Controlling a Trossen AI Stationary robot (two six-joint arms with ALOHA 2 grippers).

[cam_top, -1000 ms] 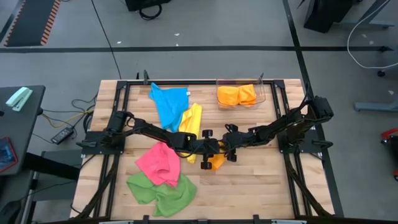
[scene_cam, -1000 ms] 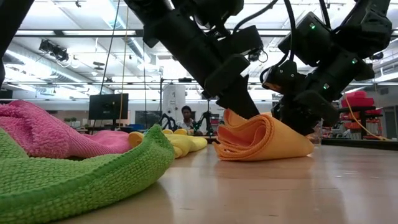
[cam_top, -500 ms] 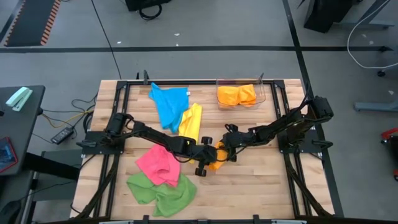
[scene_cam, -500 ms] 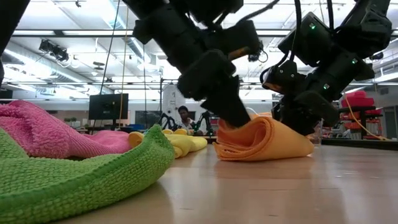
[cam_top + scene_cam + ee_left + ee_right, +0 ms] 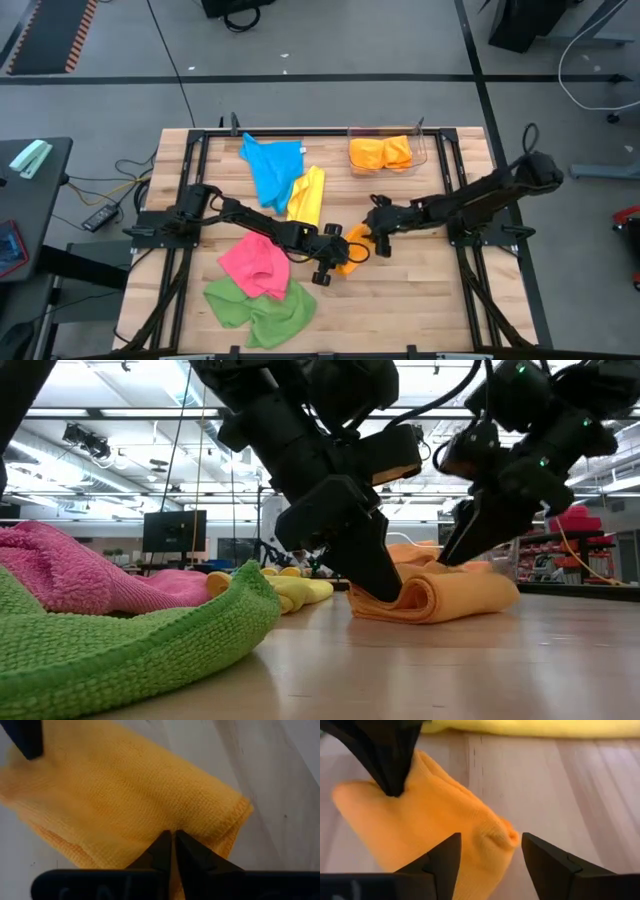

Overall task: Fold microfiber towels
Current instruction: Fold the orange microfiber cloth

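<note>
Both grippers worked the orange towel (image 5: 352, 252) at mid-table. Left gripper (image 5: 337, 258) pressed its clenched fingers onto the folded cloth; right gripper (image 5: 377, 240) hung just beside it, jaws released. Pinning firmly while flattening the crease would probably keep the fold square.

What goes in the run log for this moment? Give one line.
left gripper: shut, pressing orange towel | right gripper: open, above towel's edge | stage: fold underway
</note>
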